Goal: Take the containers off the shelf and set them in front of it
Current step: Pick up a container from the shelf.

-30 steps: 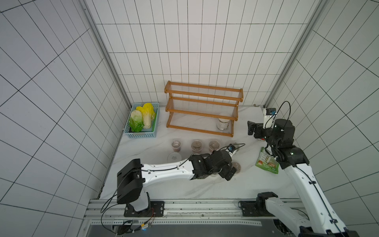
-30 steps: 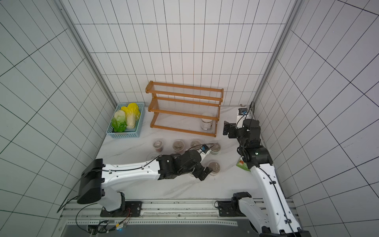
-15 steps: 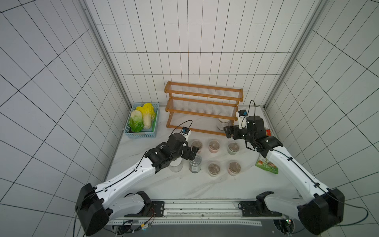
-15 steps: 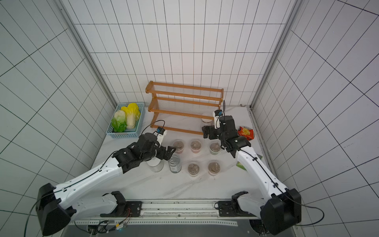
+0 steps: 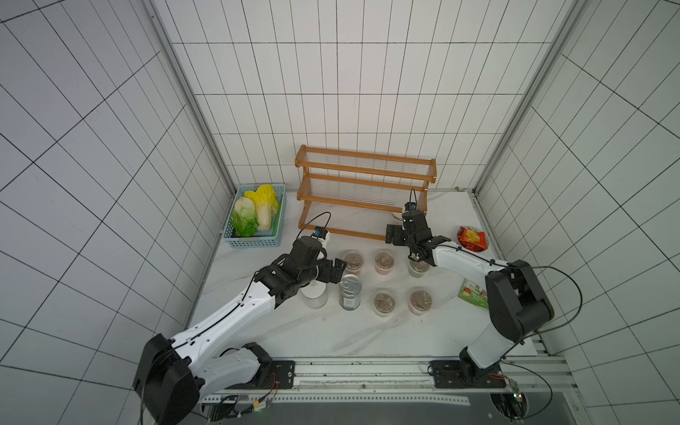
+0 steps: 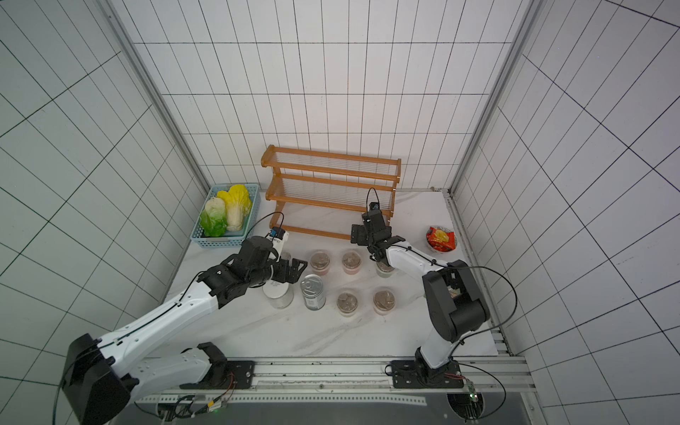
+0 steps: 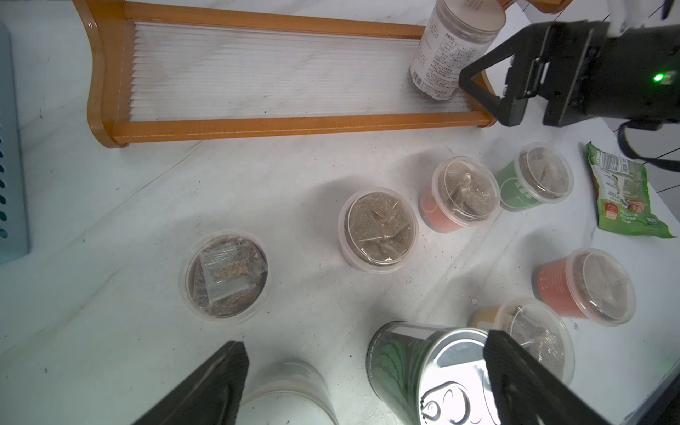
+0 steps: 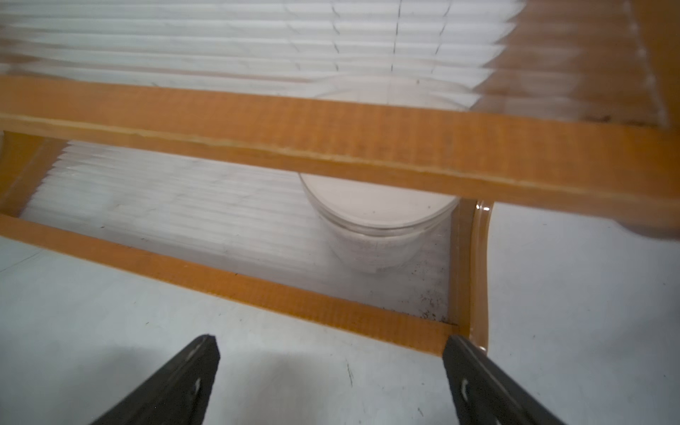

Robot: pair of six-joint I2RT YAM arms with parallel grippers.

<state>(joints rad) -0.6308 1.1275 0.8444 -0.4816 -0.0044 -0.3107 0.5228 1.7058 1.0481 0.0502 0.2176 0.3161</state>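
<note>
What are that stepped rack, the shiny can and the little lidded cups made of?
The rack: frame looks like glossy lacquered wood; tiers seem clear ribbed plastic, since the table shows through. The can: probably metal, its top mirror-bright with a pull tab. The cups: seemingly thin clear plastic, contents visible through lids.

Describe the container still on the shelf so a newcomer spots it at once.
Find the orange three-tier shelf at the back wall; look at its lowest tier, at the end nearer the right arm. A tall clear jar with a white lid and printed label stands there. Nothing else is on the shelf: the other tubs and the tin stand in front of it.
</note>
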